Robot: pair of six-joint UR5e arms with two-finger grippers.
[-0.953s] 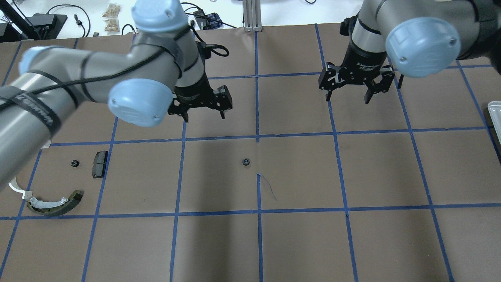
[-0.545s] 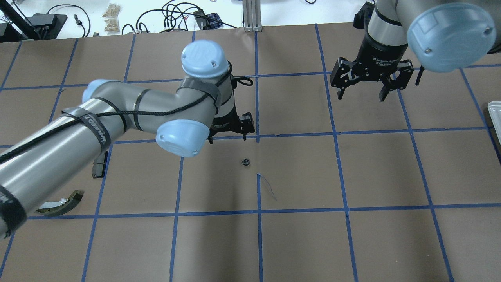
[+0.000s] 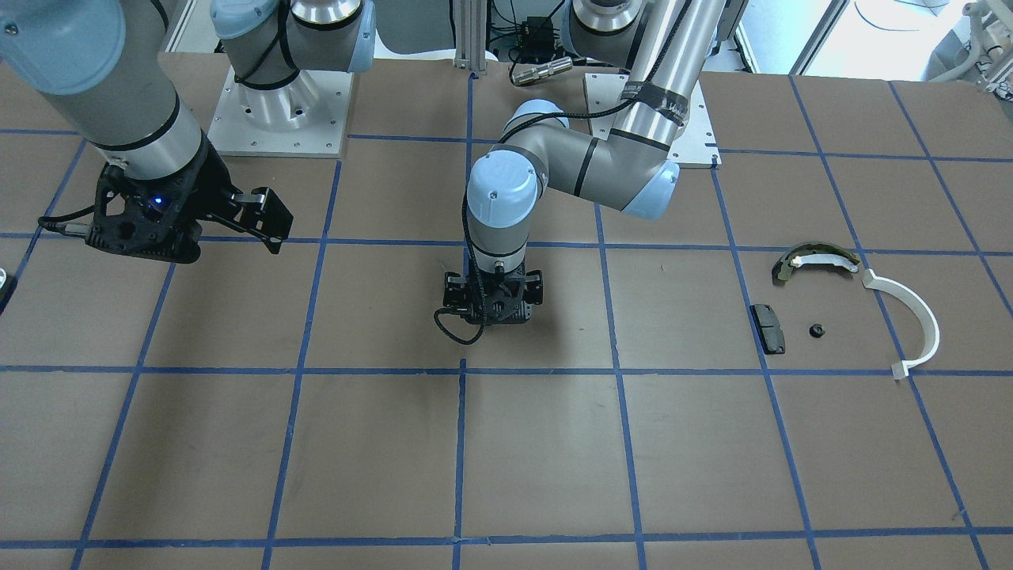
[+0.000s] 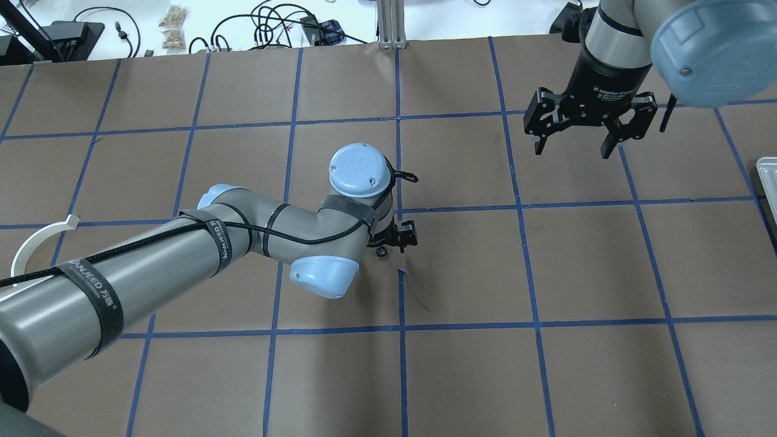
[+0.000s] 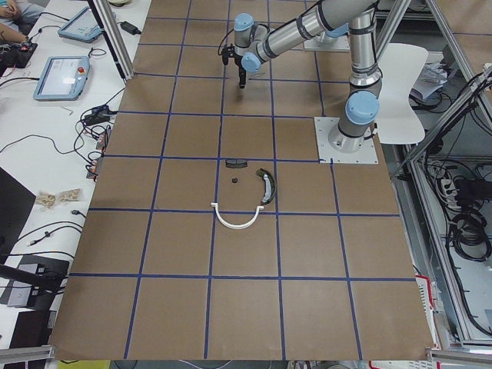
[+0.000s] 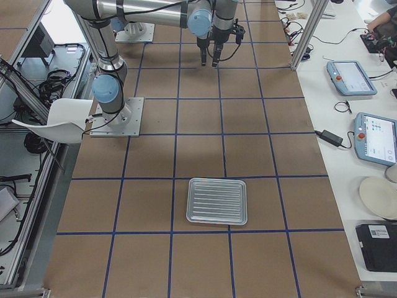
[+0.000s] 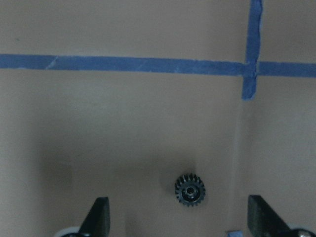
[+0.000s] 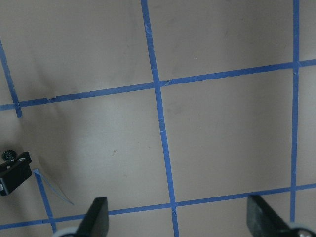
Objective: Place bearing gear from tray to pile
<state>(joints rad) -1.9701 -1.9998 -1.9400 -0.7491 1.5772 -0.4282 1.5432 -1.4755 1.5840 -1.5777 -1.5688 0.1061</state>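
Observation:
A small black bearing gear (image 7: pixel 189 190) lies on the brown table near a blue tape crossing; it also shows in the overhead view (image 4: pixel 381 252). My left gripper (image 7: pixel 180 217) is open and low over it, the gear between its two fingertips, untouched. From the front the gripper (image 3: pixel 492 315) hides the gear. The pile lies on my left side: a white half-ring (image 3: pixel 918 317), an olive curved shoe (image 3: pixel 815 260), a black pad (image 3: pixel 768 328) and a second small gear (image 3: pixel 817 330). My right gripper (image 4: pixel 573 149) is open, empty and raised.
A ribbed metal tray (image 6: pixel 217 200) sits on my far right, with nothing visible in it; only its edge (image 4: pixel 768 182) shows overhead. My left arm covers most of the pile in the overhead view, leaving the half-ring (image 4: pixel 36 240) visible. Blue tape lines grid the table.
My left arm swung from above the pile side toward the table centre and came down over the lone gear. My right gripper drew back to the right, still open.

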